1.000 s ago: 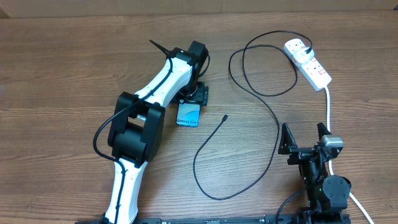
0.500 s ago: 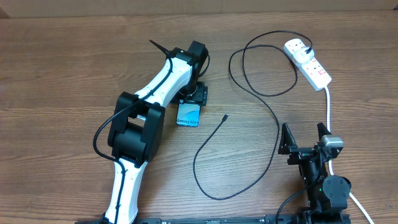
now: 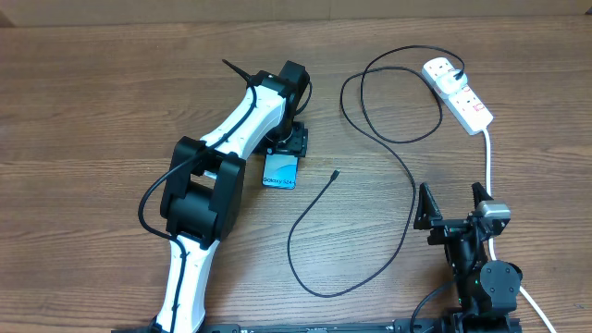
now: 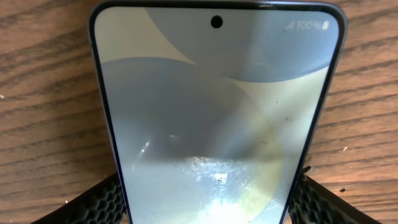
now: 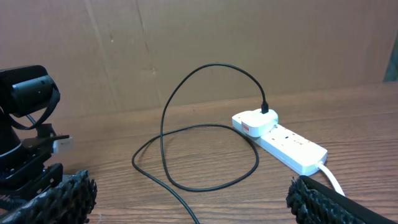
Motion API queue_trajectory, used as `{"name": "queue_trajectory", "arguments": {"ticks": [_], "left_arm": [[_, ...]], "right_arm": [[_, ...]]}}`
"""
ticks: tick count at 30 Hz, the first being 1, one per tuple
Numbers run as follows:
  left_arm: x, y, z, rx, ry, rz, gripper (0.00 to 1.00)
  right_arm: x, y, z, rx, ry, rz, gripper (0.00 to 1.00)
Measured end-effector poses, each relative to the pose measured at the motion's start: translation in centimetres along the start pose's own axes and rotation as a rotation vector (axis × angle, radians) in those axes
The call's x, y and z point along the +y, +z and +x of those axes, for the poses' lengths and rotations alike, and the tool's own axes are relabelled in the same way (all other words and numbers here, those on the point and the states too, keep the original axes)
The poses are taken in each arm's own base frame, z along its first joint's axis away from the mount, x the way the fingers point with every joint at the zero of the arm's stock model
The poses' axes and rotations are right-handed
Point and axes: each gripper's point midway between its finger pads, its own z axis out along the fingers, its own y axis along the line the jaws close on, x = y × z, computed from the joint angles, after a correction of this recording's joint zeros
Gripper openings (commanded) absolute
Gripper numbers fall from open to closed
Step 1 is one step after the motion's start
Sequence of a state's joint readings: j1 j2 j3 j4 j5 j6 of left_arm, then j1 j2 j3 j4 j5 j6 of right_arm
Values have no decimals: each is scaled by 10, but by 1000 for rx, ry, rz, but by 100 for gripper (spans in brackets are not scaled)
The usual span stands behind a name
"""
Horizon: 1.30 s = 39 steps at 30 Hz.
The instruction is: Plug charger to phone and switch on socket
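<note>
Wood-grain table (image 3: pixel 92 111), cardboard wall (image 5: pixel 186 37) behind it. My left claw (image 4: pixel 208 202) is down on the phone (image 3: pixel 280 172), fingers astride both long edges and closing, not yet clamped on it. Phone lies flat, screen up, with the "Galaxy S24" end sticking out from under the claw. My right claw (image 3: pixel 453 208) sits near the table's front right, spread wide and holding nothing. The charger (image 5: pixel 217 65) loops loose across the table between the arms. Its small tip (image 3: pixel 334 173) lies near the phone's right side, not touching it. Its white plug (image 5: pixel 255 121) is seated in the end outlet of the socket (image 5: pixel 292 146) at far right. Switch positions are too small to read.
</note>
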<state>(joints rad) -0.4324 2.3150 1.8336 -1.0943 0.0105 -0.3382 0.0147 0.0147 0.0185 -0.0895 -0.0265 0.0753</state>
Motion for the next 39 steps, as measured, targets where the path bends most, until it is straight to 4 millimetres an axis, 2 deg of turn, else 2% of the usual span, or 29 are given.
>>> {"name": "queue_trajectory", "arguments": {"ticks": [10,23,33,39], "left_arm": [[0,0,14,61,-2,10,70],[6,-5,42,225,-72,116,69],[2,-15,39,243,-98,177,68],[-1,-18,45,272,-103,197,68]], "right_arm": [[0,0,0,0,0,0,100],[0,0,0,0,0,0,100],[0,0,0,0,0,0,100],[0,0,0,0,0,0,100]]}}
